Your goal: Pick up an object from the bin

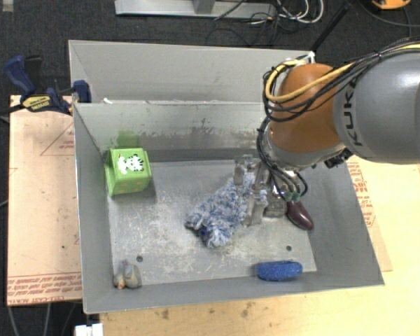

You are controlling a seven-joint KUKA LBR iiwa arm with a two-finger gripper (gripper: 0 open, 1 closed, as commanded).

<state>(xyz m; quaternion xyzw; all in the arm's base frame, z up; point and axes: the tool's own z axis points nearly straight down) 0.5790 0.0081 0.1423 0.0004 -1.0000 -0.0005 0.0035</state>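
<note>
Reaching in from three o'clock, the grey metal arm (388, 110) bends down over the grey metal bin (196, 128), its wrist wrapped in a rounded orange cover (304, 114) with yellow and black cables (315, 82) looped across the top. Below the cover the metal claw (261, 196) hangs low over the bin floor, just past the centre toward three o'clock. Whether the claw is open or closed cannot be told, since its parts blur together against the scratched floor. It stands at the three o'clock edge of a blue-and-white knitted woolly cloth (217, 215), which lies crumpled at the middle of the bin and stretches from the claw down toward seven o'clock; the claw looks to be touching or right against that edge of the cloth, but nothing can be seen gripped in it. Just beside the claw, at four o'clock from it, lies a dark maroon glossy rounded piece (301, 217), apart from the cloth. A bright green cube with a white picture on its face (129, 172) sits at ten o'clock in the bin, near the wall. A dark blue oblong lump (278, 270) rests at five o'clock by the near wall. A small grey and tan figure (127, 276) lies in the seven o'clock corner, well apart from the claw.
</note>
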